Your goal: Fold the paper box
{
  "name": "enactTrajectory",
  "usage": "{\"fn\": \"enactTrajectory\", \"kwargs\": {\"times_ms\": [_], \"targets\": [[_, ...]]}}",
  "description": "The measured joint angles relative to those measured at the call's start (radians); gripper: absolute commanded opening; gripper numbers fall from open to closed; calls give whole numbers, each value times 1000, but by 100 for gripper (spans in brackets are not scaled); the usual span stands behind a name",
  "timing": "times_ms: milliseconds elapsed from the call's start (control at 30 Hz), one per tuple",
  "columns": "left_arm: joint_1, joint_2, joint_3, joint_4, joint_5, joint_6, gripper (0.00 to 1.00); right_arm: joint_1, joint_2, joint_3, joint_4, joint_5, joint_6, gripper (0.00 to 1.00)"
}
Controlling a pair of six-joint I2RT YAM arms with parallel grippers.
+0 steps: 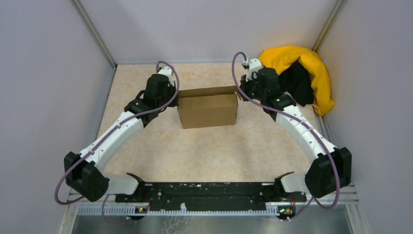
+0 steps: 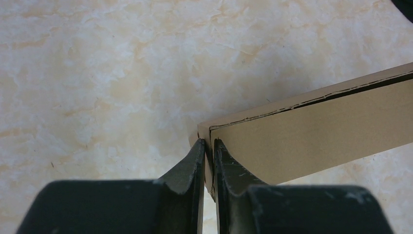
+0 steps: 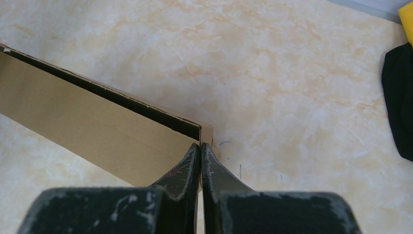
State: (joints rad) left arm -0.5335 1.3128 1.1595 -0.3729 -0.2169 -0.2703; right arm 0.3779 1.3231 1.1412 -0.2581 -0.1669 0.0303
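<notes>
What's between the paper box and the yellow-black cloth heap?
The right gripper, jaws shut at the paper box corner, its wrist overlapping the cloth heap. Top view shows it.

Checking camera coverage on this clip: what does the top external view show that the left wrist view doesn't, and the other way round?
Only the top external view: the whole paper box, the right gripper at its right end, and the yellow-and-black cloth heap in the far right corner. Only the left wrist view: a cardboard wall at the box's corner pinched in the left gripper, and a dark gap along the box's top edge. Both: the box's left end with the left gripper at it, on the beige marbled table.
</notes>
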Motion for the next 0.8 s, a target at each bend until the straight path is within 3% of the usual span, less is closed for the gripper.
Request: {"fn": "enactTrajectory", "kwargs": {"times_ms": [800], "targets": [[13, 32, 65, -81, 43, -29, 16, 0, 0, 0, 2, 6, 0, 0]]}}
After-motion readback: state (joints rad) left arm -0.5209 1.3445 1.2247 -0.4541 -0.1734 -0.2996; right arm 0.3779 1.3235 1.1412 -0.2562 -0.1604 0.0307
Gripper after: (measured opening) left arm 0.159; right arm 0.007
